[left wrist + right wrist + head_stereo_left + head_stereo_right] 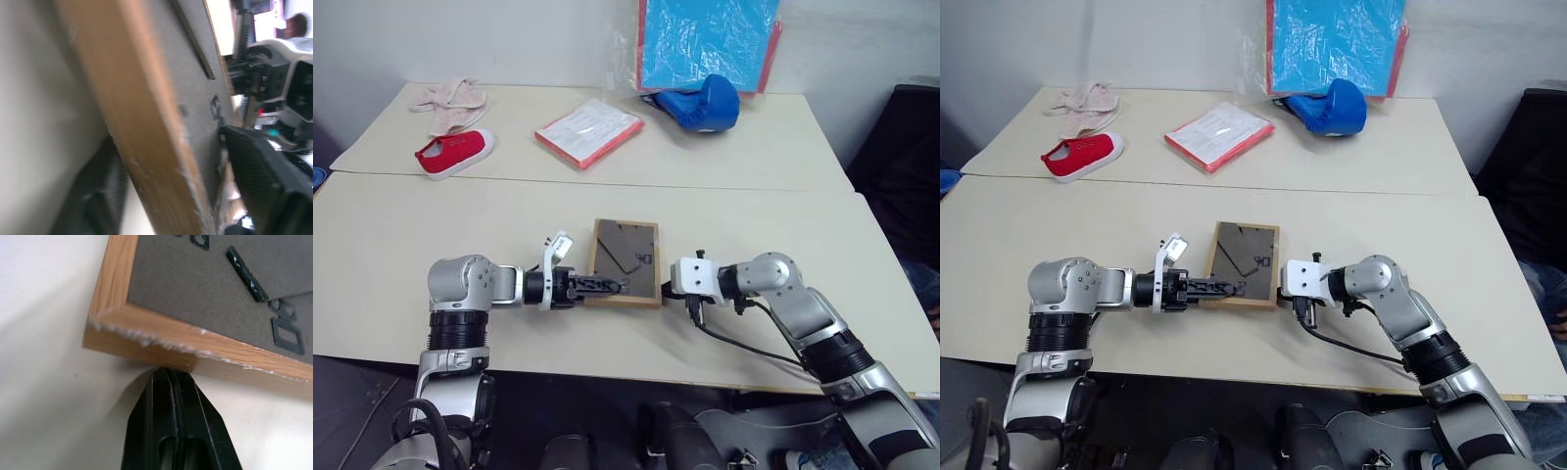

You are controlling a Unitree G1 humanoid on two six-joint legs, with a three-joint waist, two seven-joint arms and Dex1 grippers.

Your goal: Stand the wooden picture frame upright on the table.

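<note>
Left gripper (612,286) straddling frame (626,257) near edge, one finger either side, not clamped. Right gripper (174,382) pinched empty, tips under opposite corner. Frame flat on table (783,245), back up, long axis running away.

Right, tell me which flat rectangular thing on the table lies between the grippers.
The light wooden picture frame, grey back up; the red-edged white booklet and the blue red-bordered board sit far behind.

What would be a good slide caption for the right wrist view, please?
Shut right hand at the wooden picture frame's edge, back panel up on the table.

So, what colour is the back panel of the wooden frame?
Grey-brown, inside a light wood border; the back panel shows best in the right wrist view.
</note>
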